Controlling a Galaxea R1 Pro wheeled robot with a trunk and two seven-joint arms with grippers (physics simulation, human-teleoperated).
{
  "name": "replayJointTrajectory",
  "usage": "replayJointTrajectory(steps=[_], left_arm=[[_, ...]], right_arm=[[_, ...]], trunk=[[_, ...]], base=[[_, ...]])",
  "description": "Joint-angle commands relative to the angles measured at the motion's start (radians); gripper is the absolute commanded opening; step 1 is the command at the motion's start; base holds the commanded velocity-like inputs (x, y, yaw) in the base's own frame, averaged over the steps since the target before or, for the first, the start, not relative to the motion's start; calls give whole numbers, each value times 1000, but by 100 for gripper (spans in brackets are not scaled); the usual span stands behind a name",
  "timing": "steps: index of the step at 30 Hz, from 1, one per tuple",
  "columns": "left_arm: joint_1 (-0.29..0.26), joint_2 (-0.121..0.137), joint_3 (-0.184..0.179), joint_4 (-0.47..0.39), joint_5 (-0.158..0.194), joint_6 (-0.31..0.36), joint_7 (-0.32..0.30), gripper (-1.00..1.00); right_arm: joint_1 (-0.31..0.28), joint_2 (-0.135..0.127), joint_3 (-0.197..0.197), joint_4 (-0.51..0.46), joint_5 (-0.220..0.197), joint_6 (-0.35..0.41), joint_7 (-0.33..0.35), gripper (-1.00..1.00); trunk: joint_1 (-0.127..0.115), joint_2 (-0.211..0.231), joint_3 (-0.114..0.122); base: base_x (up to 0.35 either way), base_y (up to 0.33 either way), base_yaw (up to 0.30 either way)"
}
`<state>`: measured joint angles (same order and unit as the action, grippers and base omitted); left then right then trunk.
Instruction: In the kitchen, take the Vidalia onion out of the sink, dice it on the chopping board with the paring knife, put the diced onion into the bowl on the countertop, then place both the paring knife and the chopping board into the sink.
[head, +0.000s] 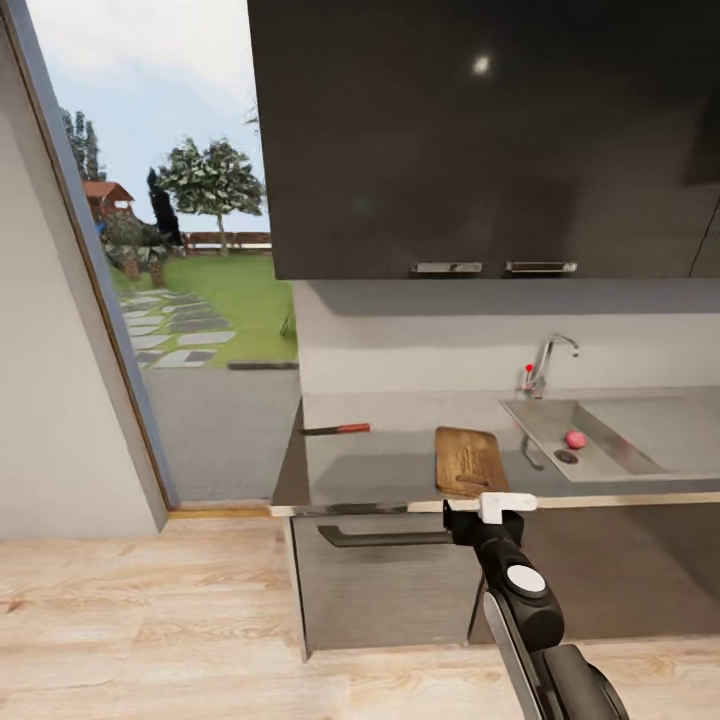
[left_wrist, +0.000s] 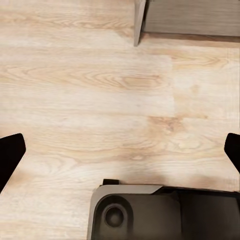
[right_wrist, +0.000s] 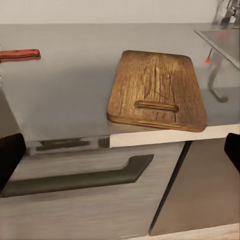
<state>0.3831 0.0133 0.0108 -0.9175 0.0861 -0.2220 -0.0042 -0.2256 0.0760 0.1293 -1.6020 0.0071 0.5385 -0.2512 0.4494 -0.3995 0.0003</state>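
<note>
Pink onion (head: 575, 439) lies in the sink (head: 640, 450), untouched, while the right gripper (head: 483, 512), jaws wide and empty, hovers before the chopping board (head: 468, 460), seemingly approaching the countertop (head: 380, 455).

no readable text, no labels, no brands, no numbers, no signs
</note>
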Motion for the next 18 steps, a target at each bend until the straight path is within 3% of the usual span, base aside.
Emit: replayJointTrajectory(steps=[1, 18], left_arm=[[0, 1, -2, 1, 9, -2, 0, 100], [0, 1, -2, 8, 9, -2, -2, 100]], right_arm=[[0, 0, 1, -1, 1, 6, -11, 100], [0, -2, 0, -1, 1, 6, -25, 100]], trunk=[[1, 0, 0], [1, 0, 18]], base=[[128, 302, -83], [133, 302, -181]])
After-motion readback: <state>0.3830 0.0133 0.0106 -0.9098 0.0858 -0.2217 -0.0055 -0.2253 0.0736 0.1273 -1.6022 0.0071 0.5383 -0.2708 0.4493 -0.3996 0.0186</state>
